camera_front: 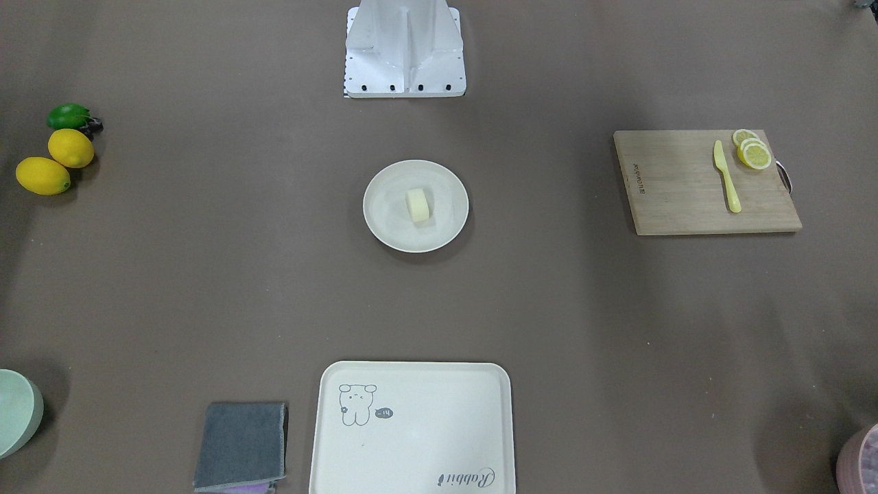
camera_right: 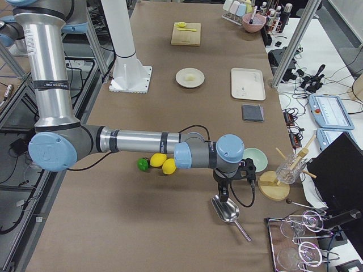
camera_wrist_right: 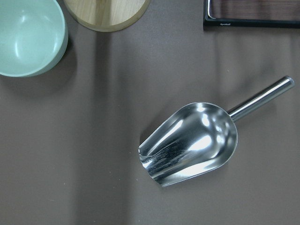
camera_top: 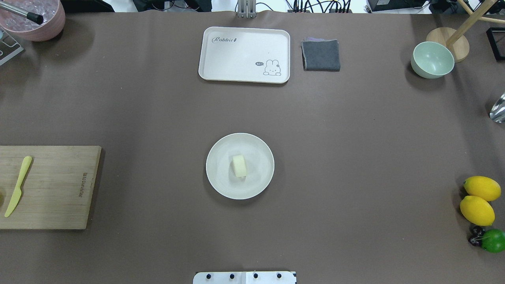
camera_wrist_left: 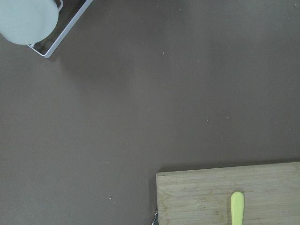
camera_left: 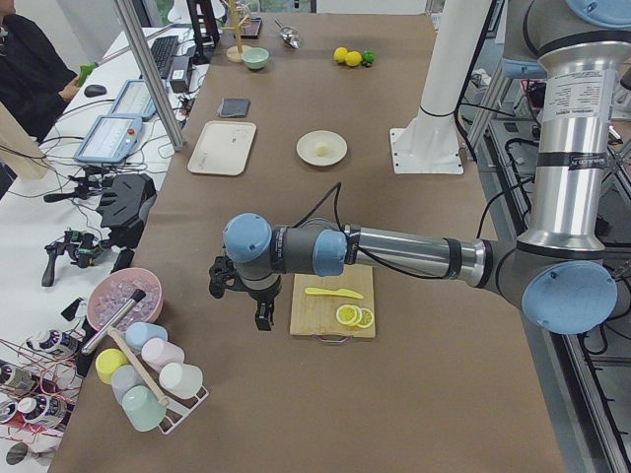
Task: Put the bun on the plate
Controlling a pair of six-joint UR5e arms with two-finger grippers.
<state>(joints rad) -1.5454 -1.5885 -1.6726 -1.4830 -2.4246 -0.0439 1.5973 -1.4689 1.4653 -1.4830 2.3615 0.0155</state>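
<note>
The pale cream bun [camera_front: 418,205] [camera_top: 239,165] lies on its side in the middle of the round off-white plate [camera_front: 385,209] [camera_top: 220,175] at the table's centre. Both arms are far from it. My left gripper [camera_left: 264,317] hangs over bare table beside the cutting board, seen only in the exterior left view. My right gripper [camera_right: 223,195] hovers above a metal scoop at the other end of the table, seen only in the exterior right view. I cannot tell whether either one is open or shut. No fingers show in the wrist views.
A cutting board [camera_front: 686,199] carries a yellow knife [camera_front: 727,176] and lemon slices [camera_front: 753,151]. A cream tray [camera_top: 244,54], grey cloth [camera_top: 321,55], green bowl [camera_top: 432,60], lemons [camera_top: 477,199], a lime [camera_top: 493,240], a scoop [camera_wrist_right: 190,143] and a pink ice bucket [camera_top: 35,19] ring the table.
</note>
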